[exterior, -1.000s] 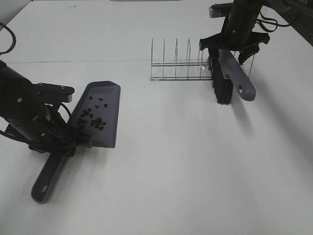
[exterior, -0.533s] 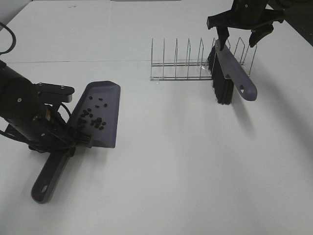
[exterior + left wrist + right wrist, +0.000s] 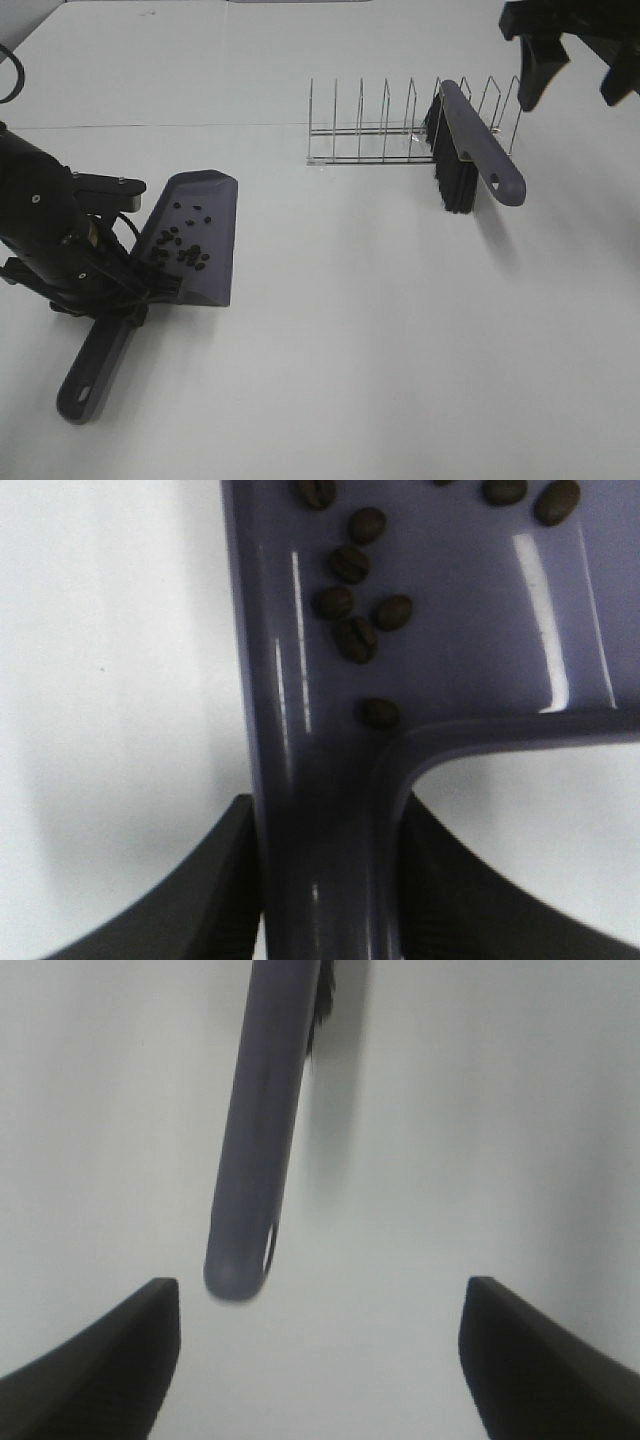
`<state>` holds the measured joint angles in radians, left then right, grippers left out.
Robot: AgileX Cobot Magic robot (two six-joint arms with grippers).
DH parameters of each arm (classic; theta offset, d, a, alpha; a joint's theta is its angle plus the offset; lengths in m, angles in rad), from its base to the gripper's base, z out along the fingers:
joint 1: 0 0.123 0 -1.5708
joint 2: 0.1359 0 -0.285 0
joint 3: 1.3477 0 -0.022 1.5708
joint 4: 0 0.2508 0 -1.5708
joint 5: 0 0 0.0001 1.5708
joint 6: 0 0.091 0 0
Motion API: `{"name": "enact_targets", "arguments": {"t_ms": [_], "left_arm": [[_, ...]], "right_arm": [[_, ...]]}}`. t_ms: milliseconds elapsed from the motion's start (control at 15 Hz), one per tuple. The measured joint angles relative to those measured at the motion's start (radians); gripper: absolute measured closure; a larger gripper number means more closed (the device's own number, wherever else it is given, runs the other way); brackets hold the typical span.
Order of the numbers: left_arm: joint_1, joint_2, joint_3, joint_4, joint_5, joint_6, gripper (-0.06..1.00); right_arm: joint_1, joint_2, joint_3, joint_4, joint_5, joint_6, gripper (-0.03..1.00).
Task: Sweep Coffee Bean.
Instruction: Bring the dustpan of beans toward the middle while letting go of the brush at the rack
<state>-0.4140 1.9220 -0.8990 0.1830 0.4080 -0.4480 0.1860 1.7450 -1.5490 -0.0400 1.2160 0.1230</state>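
1. One grey-purple dustpan (image 3: 190, 235) lies on the white table (image 3: 350, 330), its tray pointing away toward the far side and its long handle running back toward the near edge.
2. The coffee beans (image 3: 180, 247) sit inside the dustpan's tray, roughly twenty of them by the high view, too small and bunched for a firm count; most cluster near the handle end and a few lie further up the tray. The left wrist view shows about nine of them (image 3: 352, 638) close up on the purple plastic.
3. One brush (image 3: 472, 150) rests in the right part of the wire rack (image 3: 400, 135), its black bristles facing down and toward the rack's left end and its handle slanting toward the near right, a hanging hole at its tip.
4. One wire rack holds the brush, with about nine upright prongs.
5. No brand, label or writing can be read on anything.
6. The left gripper (image 3: 325, 880) is clamped on the dustpan's handle just behind the tray, one dark finger on each side of it.
7. The right gripper (image 3: 575, 62) hangs spread wide at the far right, above and apart from the brush, holding nothing; in its wrist view the brush handle (image 3: 255, 1150) juts out above the table between the two parted fingers (image 3: 110, 1355).
8. The left arm's dark body hides part of the dustpan handle.
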Motion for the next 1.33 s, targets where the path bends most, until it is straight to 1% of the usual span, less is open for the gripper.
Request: {"name": "enact_targets", "arguments": {"t_ms": [67, 133, 267, 400, 467, 533, 600, 733, 867, 1067, 1267, 1333], "left_arm": [[0.000, 0.000, -0.004, -0.008, 0.001, 0.000, 0.59], [0.000, 0.000, -0.008, -0.013, 0.002, 0.000, 0.59], [-0.012, 0.000, -0.013, -0.023, -0.005, 0.000, 0.59], [-0.041, 0.000, -0.013, -0.039, -0.018, 0.000, 0.59], [-0.069, 0.000, -0.013, -0.061, -0.049, 0.000, 0.59], [-0.079, 0.000, -0.013, -0.073, -0.070, 0.000, 0.59], [-0.081, 0.000, -0.013, -0.079, -0.081, 0.000, 0.59], [-0.081, 0.006, -0.021, -0.096, -0.111, 0.000, 0.59], [-0.081, 0.038, -0.060, -0.099, -0.102, 0.000, 0.59], [-0.081, 0.097, -0.151, -0.101, -0.016, 0.000, 0.59], [-0.081, 0.119, -0.202, -0.113, 0.042, 0.000, 0.59], [-0.081, 0.120, -0.218, -0.124, 0.070, 0.001, 0.52]], "right_arm": [[0.000, -0.097, 0.116, 0.008, 0.000, 0.004, 0.29], [0.000, -0.147, 0.172, 0.012, 0.001, 0.004, 0.29], [0.000, -0.342, 0.361, 0.033, -0.015, 0.009, 0.29], [0.000, -0.523, 0.499, 0.061, -0.031, 0.019, 0.29], [0.000, -0.676, 0.631, 0.099, -0.030, 0.019, 0.29], [0.000, -0.755, 0.694, 0.115, -0.028, 0.019, 0.29], [0.000, -0.795, 0.718, 0.123, -0.026, 0.020, 0.29], [0.000, -0.926, 0.816, 0.159, -0.020, 0.026, 0.29], [0.000, -1.013, 0.864, 0.188, -0.015, 0.029, 0.29], [0.000, -1.062, 0.881, 0.208, 0.005, 0.040, 0.29], [0.000, -1.062, 0.881, 0.210, 0.005, 0.044, 0.29], [0.000, -1.062, 0.881, 0.210, 0.005, 0.044, 0.29]]}}
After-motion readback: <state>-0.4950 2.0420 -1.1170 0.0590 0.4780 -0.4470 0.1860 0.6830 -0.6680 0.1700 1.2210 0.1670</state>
